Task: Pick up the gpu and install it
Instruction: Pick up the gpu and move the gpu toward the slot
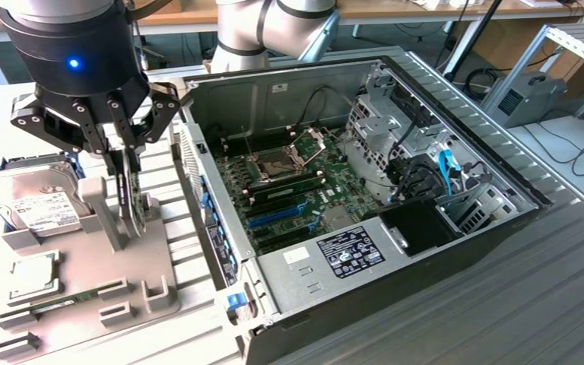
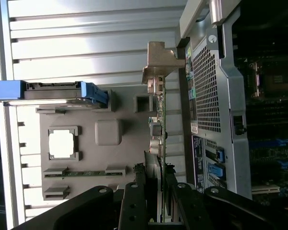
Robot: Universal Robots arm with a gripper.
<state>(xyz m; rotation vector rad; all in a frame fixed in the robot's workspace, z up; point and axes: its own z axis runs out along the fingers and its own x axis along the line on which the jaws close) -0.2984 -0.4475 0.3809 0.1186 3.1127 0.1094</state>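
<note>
- The gripper [image 1: 127,169] [image 2: 157,194] is hanging in the upper left of the exterior view. Its fingers [image 2: 137,199] are clamping the gpu [image 1: 133,204] [image 2: 161,112] from both faces.
- The gpu is standing on its thin edge, left of centre in the exterior view. It is sitting in the holder [image 1: 89,262] [image 2: 125,158], just beside the case [image 1: 495,163] [image 2: 206,81].
- In the wrist view its long axis is running straight out from the fingers, parallel to the case's perforated wall. The card is showing only its narrow edge.
- The silver bracket [image 2: 158,67] is sitting at the end far from the fingers and pointing away from them.
- The holder is also carrying other parts on the side of the gpu away from the case:
  - a drive [image 1: 33,199] [image 2: 53,91] at the exterior view's left edge;
  - a cpu [image 1: 33,275] [image 2: 62,143] lying flat below it in that frame;
  - a ram stick [image 1: 69,300] [image 2: 81,173] lying lower still.
- The case is lying open across the centre and right of the exterior view and showing the board [image 1: 307,190].
- A socket [image 1: 271,163] is sitting near the frame's middle, with blue slots [image 1: 277,217] below it.
- The arm [image 1: 271,23] is rising at the top of the exterior view, behind the case.
</note>
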